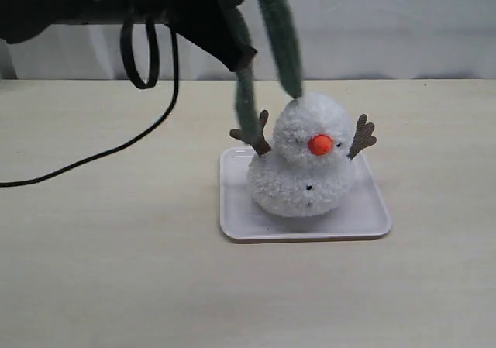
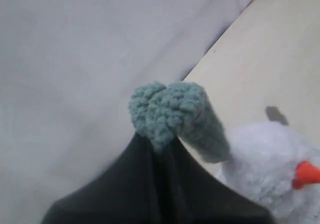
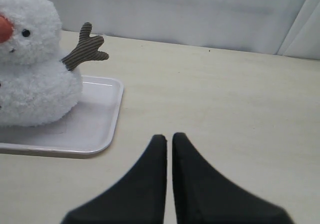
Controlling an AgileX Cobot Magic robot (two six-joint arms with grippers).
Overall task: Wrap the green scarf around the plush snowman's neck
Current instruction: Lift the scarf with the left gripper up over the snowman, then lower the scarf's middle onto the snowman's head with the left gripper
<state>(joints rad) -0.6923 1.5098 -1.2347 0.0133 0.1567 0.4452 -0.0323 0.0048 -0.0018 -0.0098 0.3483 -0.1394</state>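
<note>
Item one, plush snowman [image 1: 306, 162]: fluffy white, two balls, orange nose, black dot eyes and buttons, brown antler-like arms spread to either side; upright at the middle of the white tray [image 1: 364, 218], base resting on it. Item two, green scarf [image 1: 283, 38]: fuzzy sage-green strip, doubled over; fold pinched in the left gripper [image 2: 159, 140] high above the tray; both strands hang down, one meeting the snowman's crown, the other ending at one brown arm.

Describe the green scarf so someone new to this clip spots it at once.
On the pale table sits a white tray holding a fluffy snowman. Just above it, the left pincer pinches the folded scarf, both strands hanging toward the snowman. It is the only fuzzy sage-green thing there.
</note>
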